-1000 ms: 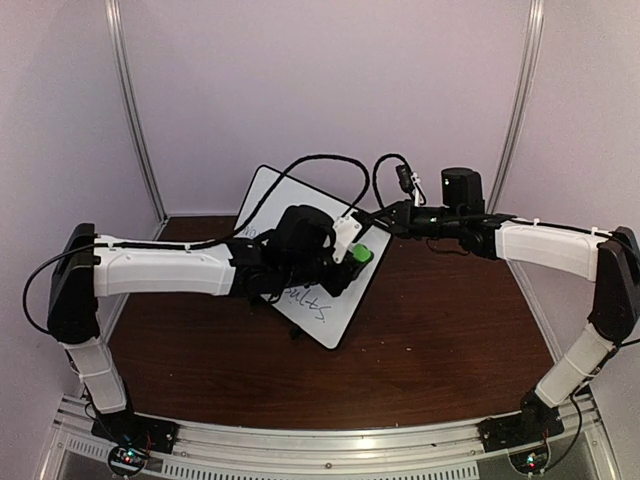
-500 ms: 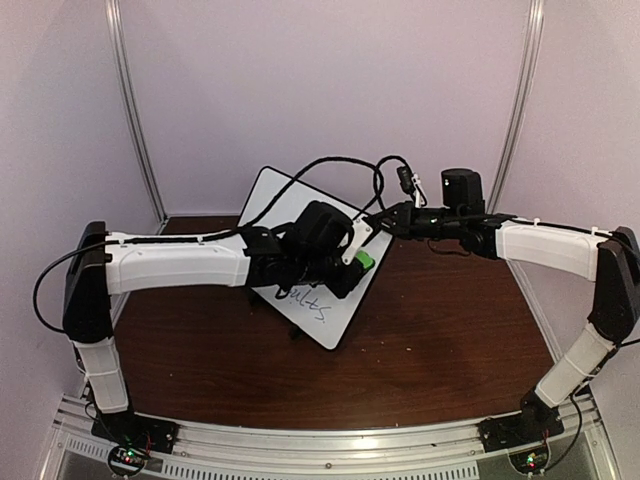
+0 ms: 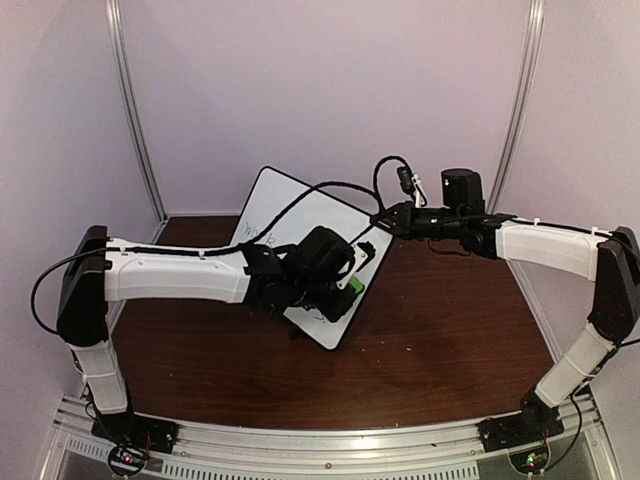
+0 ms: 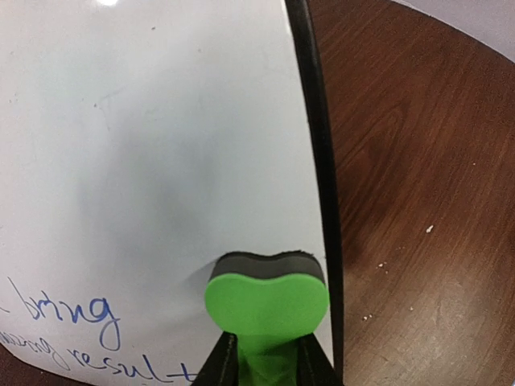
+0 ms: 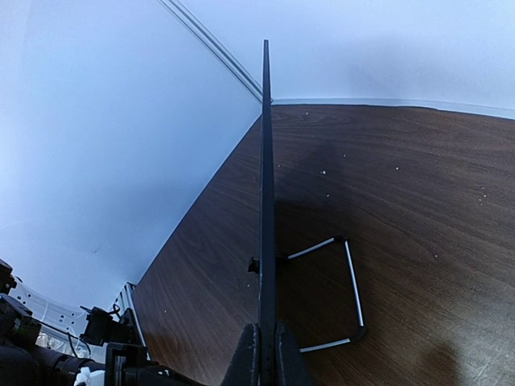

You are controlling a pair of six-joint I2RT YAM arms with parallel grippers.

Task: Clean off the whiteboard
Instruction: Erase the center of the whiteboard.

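The whiteboard [image 3: 283, 208] stands tilted on the brown table, white with a thin black frame. In the left wrist view the whiteboard [image 4: 161, 145] is smudged pale in its middle, and blue handwriting [image 4: 68, 312] remains at the lower left. My left gripper [image 3: 349, 283] is shut on a green eraser [image 3: 356, 286]. That eraser [image 4: 268, 299] presses its black felt against the board just inside the right frame edge, held by the left gripper [image 4: 268, 366]. My right gripper [image 5: 265, 354] is shut on the board's edge [image 5: 265, 177], seen edge-on, at the right gripper [image 3: 378, 221].
A thin wire stand [image 5: 351, 296] props the board from behind on the wooden table [image 5: 418, 201]. Pale enclosure walls with metal posts [image 3: 135, 110] surround the table. Black cables [image 3: 330, 186] loop over the board's top.
My left gripper has slid the eraser down the board's right side, toward its near corner. The writing seen below it earlier is now covered by the arm. The right arm has not moved.
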